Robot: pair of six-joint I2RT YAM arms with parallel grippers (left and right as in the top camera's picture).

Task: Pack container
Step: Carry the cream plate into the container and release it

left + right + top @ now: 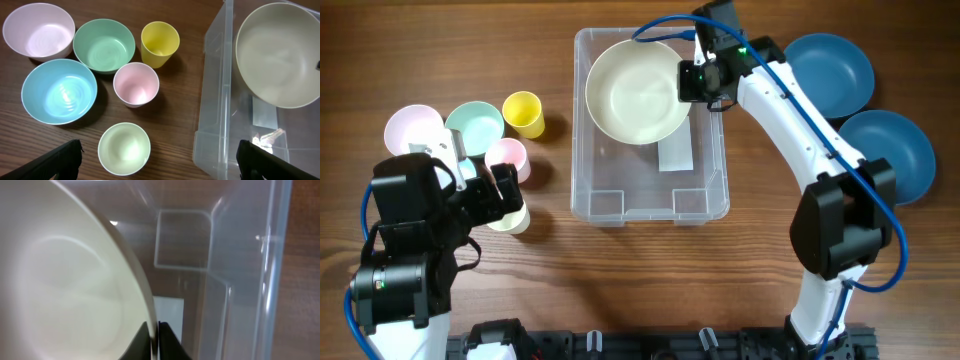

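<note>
The clear plastic container [712, 190] stands at the table's middle, a white label on its base; it also shows in the left wrist view [215, 115] and the right wrist view [240, 280]. My right gripper [692, 82] is shut on the rim of a cream bowl [635, 90] and holds it over the container's far half. In the right wrist view the fingers [155, 340] pinch the bowl's edge [65, 280]. My left gripper [505, 195] is open and empty above a pale green cup [124, 148], left of the container.
Left of the container stand a pink bowl [38, 31], a green bowl [104, 44], a blue bowl [58, 91], a yellow cup [160, 43] and a pink cup [136, 84]. Two dark blue bowls [835, 75] [895, 150] sit at the right.
</note>
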